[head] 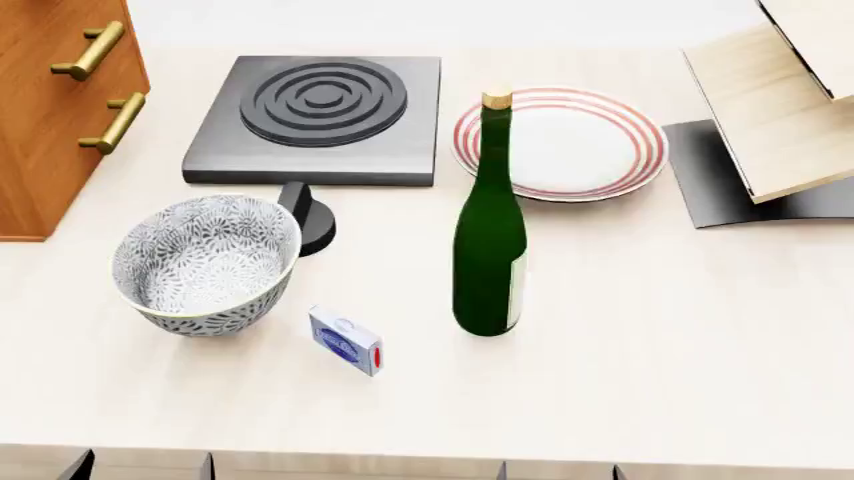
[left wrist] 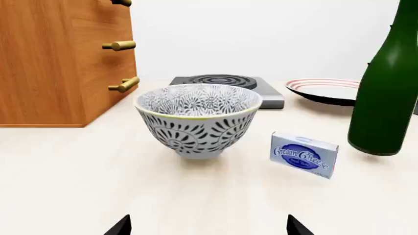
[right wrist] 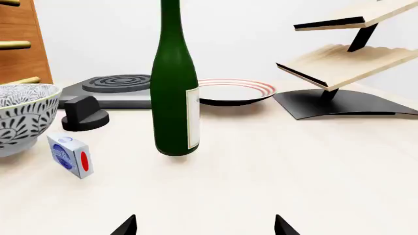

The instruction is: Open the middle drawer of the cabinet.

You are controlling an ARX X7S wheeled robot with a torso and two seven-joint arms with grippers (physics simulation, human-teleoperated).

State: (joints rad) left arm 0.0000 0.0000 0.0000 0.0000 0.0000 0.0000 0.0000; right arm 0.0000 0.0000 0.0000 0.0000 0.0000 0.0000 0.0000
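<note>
Left gripper (left wrist: 207, 226) is spread wide and empty; steer it to ten o'clock, where the cabinet (head: 47, 110) stands, and clamp the middle drawer (left wrist: 98, 51) by its rigid, slippery brass handle (left wrist: 119, 46) mid-bar; expect stiff sliding resistance.

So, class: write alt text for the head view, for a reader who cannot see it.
A pale tabletop holds a patterned bowl, a small cream cheese box and an upright green bottle. Behind them sit a black hotplate and a red-rimmed plate. An orange-brown cabinet with brass handles stands far left, a light-wood shelf far right.
</note>
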